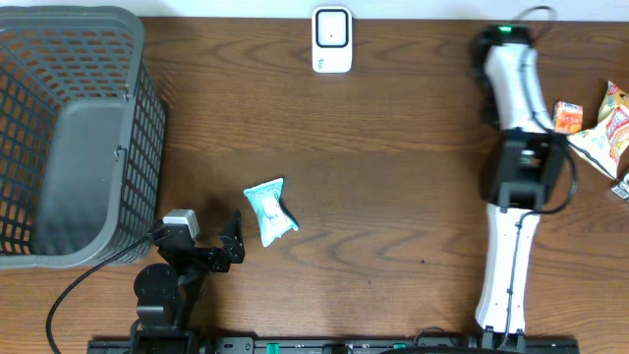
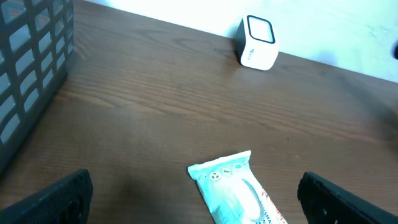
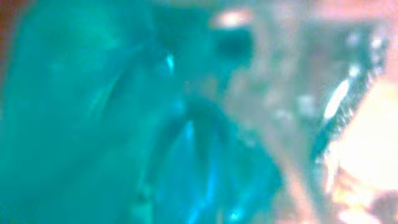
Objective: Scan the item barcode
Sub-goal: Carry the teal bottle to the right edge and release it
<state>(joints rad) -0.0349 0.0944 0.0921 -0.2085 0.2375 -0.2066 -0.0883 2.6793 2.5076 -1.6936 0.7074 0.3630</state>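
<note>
Overhead view shows the teal packet [image 1: 270,211] lying flat on the bench [image 1: 393,197], left of centre and nearer the front edge than the back. The left claw [image 1: 238,241] sits just beside it on the side towards the front-left corner. Its jaws are spread as wide as they go, holding nothing and apart from the film. In the left wrist view the packet lies low between the two fingers, crimped end pointing towards the white scanner [image 1: 332,39], which stands at the middle of the back edge. A grey mesh basket [image 1: 69,128] fills the back-left corner, and a few snack packets [image 1: 600,123] lie at the right edge by the right arm [image 1: 516,108].

The right claw cannot be picked out from above. Its own camera gives only a teal and orange blur pressed against the lens, so whether it is open, or holding anything, cannot be told.

The packet looks like a soft, film-wrapped pouch, so it is likely light, crinkly and somewhat slippery, and it would sag if lifted by one end. A pinch across the narrow width of the padded body seems safest, the crimped seal being a flatter alternative. No barcode shows on the upper face, so the grip should leave the broad faces uncovered for the scanner.
</note>
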